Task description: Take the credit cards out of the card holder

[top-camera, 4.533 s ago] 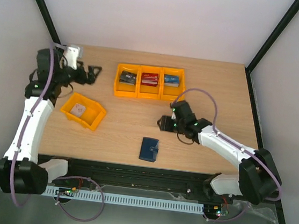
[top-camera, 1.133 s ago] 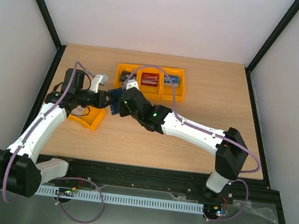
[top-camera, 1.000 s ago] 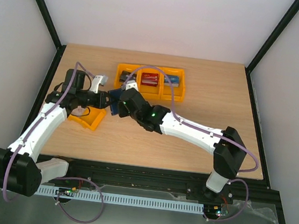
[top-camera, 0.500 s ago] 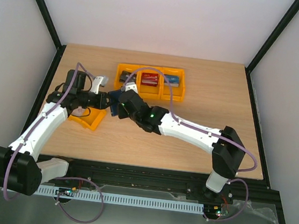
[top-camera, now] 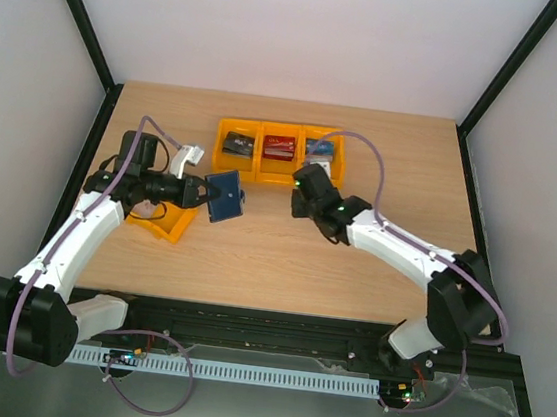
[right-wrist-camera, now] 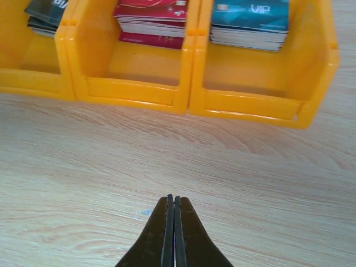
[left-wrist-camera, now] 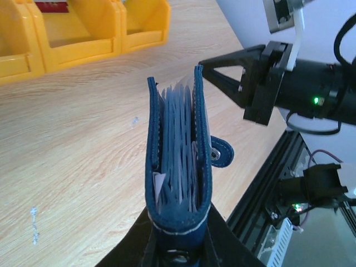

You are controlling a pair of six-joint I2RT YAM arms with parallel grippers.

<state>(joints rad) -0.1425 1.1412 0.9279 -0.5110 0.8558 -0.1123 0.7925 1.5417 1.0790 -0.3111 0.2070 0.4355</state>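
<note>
The card holder [top-camera: 224,197], a dark navy folding wallet, hangs above the table with my left gripper [top-camera: 203,195] shut on its spine end. In the left wrist view the card holder [left-wrist-camera: 177,161] stands edge-on. Its pale blue-grey sleeves [left-wrist-camera: 178,139] fan between the covers and its snap tab [left-wrist-camera: 221,151] sticks out to the right. I cannot tell the credit cards apart among the sleeves; only a small white corner [left-wrist-camera: 159,181] shows. My right gripper [top-camera: 302,183] is shut over bare table, right of the holder, with nothing visible between its fingers [right-wrist-camera: 174,201].
A row of three joined orange bins [top-camera: 260,171] at the back holds stacks of black cards [right-wrist-camera: 47,11], red cards [right-wrist-camera: 151,19] and teal cards [right-wrist-camera: 250,22]. A single orange bin [top-camera: 162,217] lies under my left arm. The table's black front rail [top-camera: 276,321] runs along the near edge.
My right gripper has closed and pulled away from the card holder to the right, in front of the bins. The left gripper still holds the holder, which now shows uncovered.
</note>
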